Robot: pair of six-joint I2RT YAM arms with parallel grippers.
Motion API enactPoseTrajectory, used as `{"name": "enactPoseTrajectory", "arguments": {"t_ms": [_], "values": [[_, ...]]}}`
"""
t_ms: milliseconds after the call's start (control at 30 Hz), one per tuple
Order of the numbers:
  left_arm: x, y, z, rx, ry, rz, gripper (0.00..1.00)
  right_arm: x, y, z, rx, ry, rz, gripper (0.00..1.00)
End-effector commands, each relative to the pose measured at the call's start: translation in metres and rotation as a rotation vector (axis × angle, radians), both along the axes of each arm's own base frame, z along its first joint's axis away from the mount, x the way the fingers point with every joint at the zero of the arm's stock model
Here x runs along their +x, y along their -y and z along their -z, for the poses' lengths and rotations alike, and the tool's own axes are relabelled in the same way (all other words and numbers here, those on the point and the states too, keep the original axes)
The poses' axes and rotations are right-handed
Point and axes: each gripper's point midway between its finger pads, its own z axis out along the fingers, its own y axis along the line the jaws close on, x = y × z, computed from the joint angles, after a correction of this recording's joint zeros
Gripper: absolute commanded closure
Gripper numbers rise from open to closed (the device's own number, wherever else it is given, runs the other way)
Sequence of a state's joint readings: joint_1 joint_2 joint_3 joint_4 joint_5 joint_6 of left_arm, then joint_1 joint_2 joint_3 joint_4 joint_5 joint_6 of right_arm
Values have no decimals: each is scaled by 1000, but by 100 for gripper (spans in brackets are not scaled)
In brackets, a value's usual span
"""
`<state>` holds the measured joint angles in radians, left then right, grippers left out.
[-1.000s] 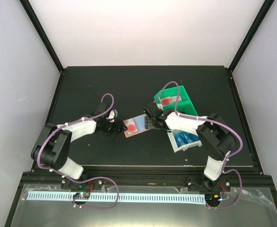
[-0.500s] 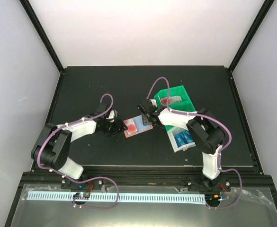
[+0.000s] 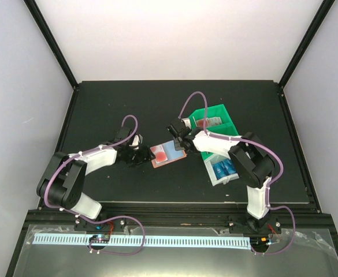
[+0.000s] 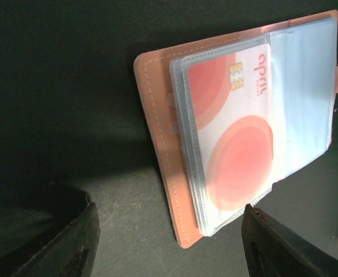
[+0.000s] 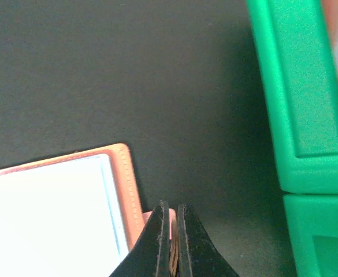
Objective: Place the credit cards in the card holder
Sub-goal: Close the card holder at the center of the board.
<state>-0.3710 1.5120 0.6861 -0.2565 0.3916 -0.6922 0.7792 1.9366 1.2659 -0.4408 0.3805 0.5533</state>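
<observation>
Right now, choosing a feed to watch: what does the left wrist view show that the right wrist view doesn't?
Only left wrist: a white card with red circles and a chip, in a clear pocket, and the open left gripper. Only right wrist: the green bin and the right gripper shut on the card holder's strap. Both: that open holder on the black table.

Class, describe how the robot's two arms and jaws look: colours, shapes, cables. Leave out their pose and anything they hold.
The left arm and right arm match: smooth white link shells between chunky black joints. A thin mauve cable loops along each arm, fastened at intervals with small pale ties. The jaws are matt black wedges that taper towards the tips.
</observation>
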Motion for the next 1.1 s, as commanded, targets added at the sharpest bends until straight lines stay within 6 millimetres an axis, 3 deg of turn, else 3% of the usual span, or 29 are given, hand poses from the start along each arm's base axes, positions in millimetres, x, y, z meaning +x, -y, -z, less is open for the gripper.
{"name": "enactPoseTrajectory", "arguments": {"t_ms": [0,233,433,767,1067], "values": [[-6,-12,1,60,17,-18,31,3,-20,-23,105,17,-47,99],[-11,-26,4,118,50,-50,31,-23,-61,-67,382,-61,-176,99],[-23,-41,3,146,73,-93,30,-43,-90,-89,576,-157,-246,99],[-35,-68,-21,218,145,-167,33,-70,-147,-84,831,-368,-324,99],[-41,-80,-45,218,214,-200,33,-84,-183,-52,925,-481,-327,94]]}}
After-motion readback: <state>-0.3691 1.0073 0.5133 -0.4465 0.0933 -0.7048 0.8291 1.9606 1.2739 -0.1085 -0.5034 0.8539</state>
